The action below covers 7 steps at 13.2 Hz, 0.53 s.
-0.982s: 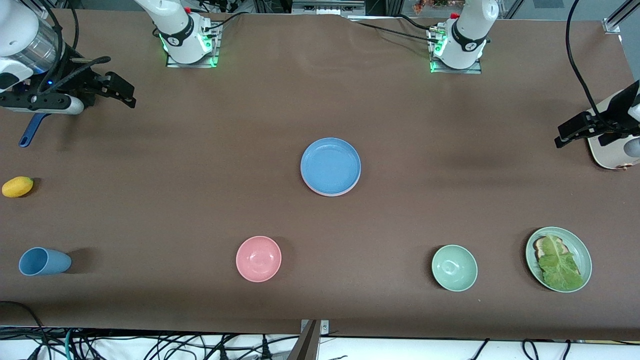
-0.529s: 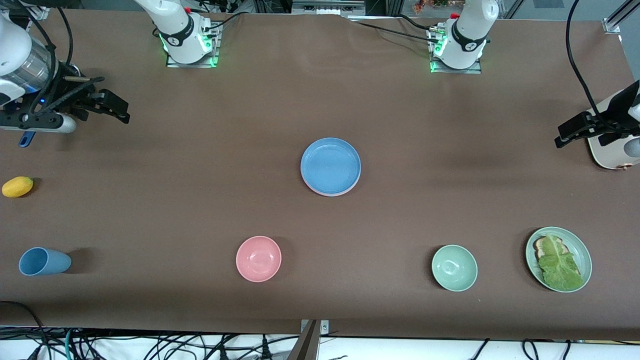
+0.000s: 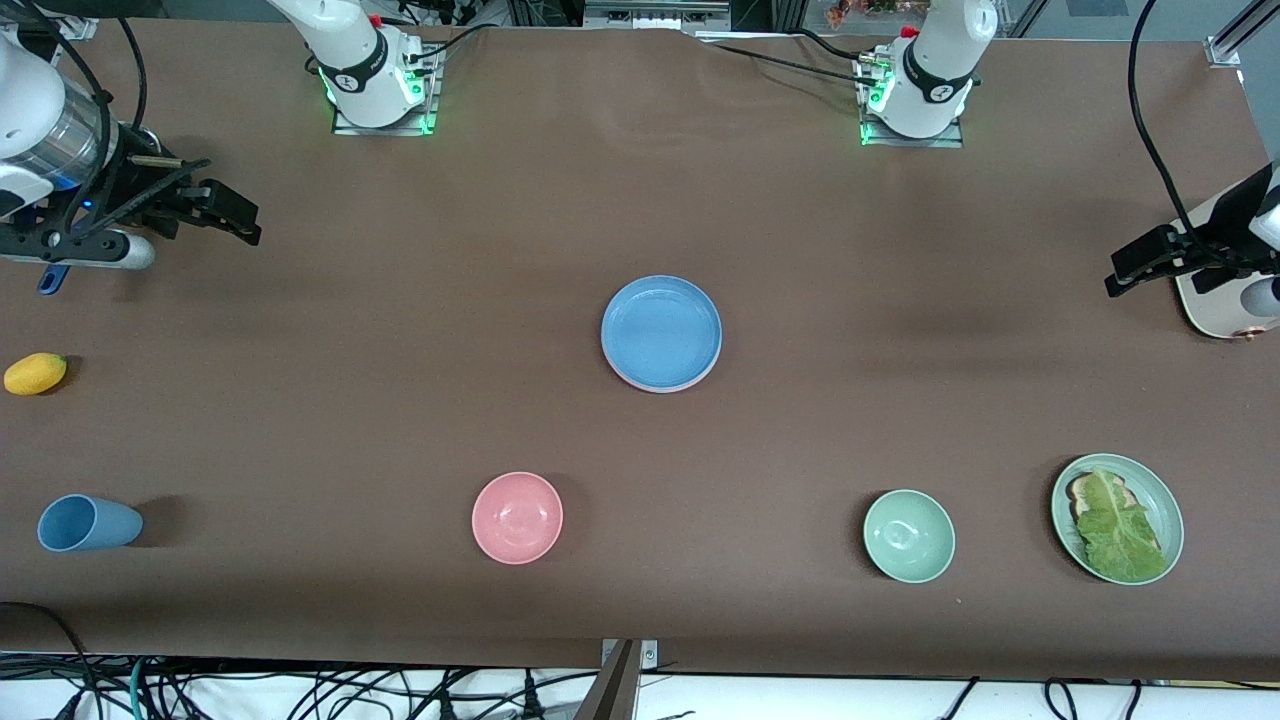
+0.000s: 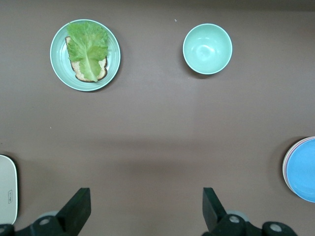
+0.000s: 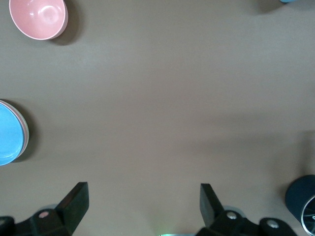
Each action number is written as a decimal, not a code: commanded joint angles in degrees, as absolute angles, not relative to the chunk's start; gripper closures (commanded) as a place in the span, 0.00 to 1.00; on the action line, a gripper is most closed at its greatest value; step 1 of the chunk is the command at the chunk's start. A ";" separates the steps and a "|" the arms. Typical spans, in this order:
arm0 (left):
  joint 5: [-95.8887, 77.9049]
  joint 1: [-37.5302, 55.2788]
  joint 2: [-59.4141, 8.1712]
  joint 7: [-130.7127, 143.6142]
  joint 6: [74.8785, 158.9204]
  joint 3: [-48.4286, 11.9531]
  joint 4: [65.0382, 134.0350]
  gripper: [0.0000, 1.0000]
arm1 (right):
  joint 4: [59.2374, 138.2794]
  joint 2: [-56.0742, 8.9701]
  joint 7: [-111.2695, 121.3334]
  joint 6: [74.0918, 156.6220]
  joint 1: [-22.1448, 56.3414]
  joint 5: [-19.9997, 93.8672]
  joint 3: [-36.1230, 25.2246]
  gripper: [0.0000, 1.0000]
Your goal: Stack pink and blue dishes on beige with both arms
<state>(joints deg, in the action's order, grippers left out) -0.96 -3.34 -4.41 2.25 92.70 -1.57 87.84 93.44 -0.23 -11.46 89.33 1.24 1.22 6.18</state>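
The light blue plate [image 3: 661, 331] lies at the table's middle on top of a stack. A salmon pink plate's rim [image 3: 640, 383] shows just under it. No beige plate shows on its own; what lies under the pink rim is hidden. The stack also shows at the edge of both wrist views as the blue plate [image 4: 302, 169] and the blue plate [image 5: 9, 133]. My right gripper [image 3: 228, 212] hangs open and empty over the right arm's end of the table, fingers wide in its wrist view [image 5: 142, 192]. My left gripper [image 3: 1160, 258] hangs open and empty over the left arm's end [image 4: 145, 196].
Along the edge nearest the front camera stand a blue cup [image 3: 85, 523], a pink bowl [image 3: 517, 517], a pale green bowl [image 3: 908, 535] and a green plate with lettuce [image 3: 1117, 518]. A yellow fruit [image 3: 35, 373] and a blue handle [image 3: 52, 277] lie under the right arm. A cream board [image 3: 1215, 305] lies under the left gripper.
The right gripper swung a little toward its end of the table a second ago and has since held still. The left gripper barely shifted. The stack has not moved.
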 commanded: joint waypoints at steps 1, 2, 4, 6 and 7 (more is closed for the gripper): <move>-2.29 -3.25 -5.19 1.23 92.02 -1.49 86.31 0.00 | 92.02 -0.70 -12.04 88.15 2.11 0.09 5.63 0.00; -2.29 -3.25 -5.19 1.23 92.02 -1.49 86.40 0.00 | 92.02 -0.70 -11.61 88.42 2.02 -0.09 5.63 0.00; -2.37 -3.25 -5.19 1.23 92.02 -1.49 86.31 0.00 | 91.41 -0.79 -9.94 88.51 2.11 -0.09 5.63 0.00; -2.37 -3.25 -5.19 1.23 92.02 -1.49 86.31 0.00 | 91.06 -0.97 -9.67 88.33 2.02 -0.17 5.54 0.00; -2.37 -3.25 -5.19 1.23 92.02 -1.49 86.31 0.00 | 90.97 -0.97 -9.23 88.24 1.93 -0.26 5.54 0.00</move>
